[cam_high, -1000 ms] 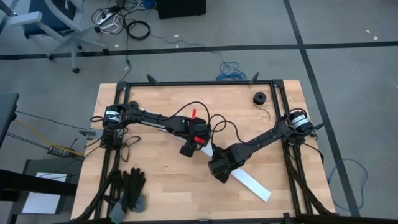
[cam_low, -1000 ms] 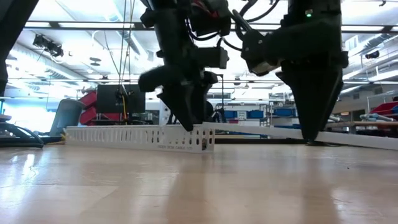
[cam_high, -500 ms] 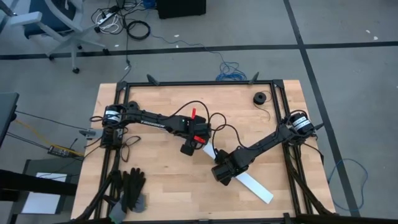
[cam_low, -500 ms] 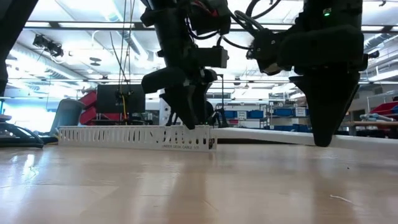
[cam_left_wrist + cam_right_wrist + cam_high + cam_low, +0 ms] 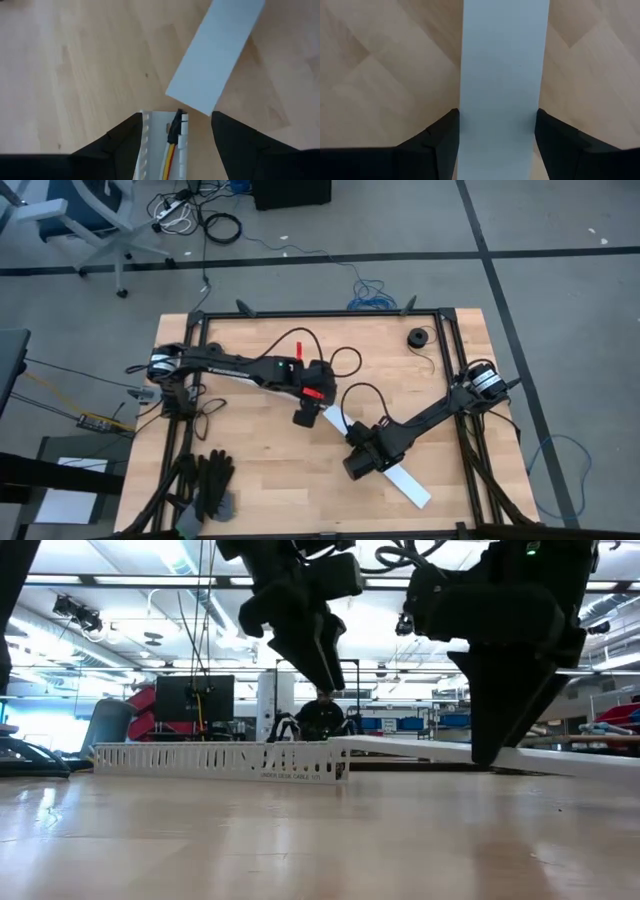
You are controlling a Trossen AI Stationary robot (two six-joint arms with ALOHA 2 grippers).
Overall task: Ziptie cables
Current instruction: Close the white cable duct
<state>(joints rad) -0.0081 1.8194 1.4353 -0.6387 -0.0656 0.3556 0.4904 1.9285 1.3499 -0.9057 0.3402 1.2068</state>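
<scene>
A white slotted channel (image 5: 220,760) lies on the wooden table. The cables (image 5: 171,155), yellow and red wires with a dark plug end (image 5: 175,127), lie inside it. My left gripper (image 5: 176,117) hangs open above the channel's end (image 5: 325,675); its fingers stand on either side of that end and clear of it. A flat white cover strip (image 5: 408,485) runs slantwise from near that end toward the near right. My right gripper (image 5: 355,468) is shut on the strip. My right gripper pinches the cover strip's two long edges (image 5: 462,125) between its two fingers, about the middle of its length. The fingers come steeply from above and lie across the strip. In the low view the strip (image 5: 400,746) slants, its end by the channel about level with the channel's top.
Black gloves (image 5: 212,480) lie at the near left corner. A small black roll (image 5: 417,337) sits at the far right. Black frame rails (image 5: 320,313) run along the far, left and right table edges. Bare wood lies between the arms and the near edge.
My left gripper has risen from the channel's end and now hangs well above it, still open. My right gripper has turned.
</scene>
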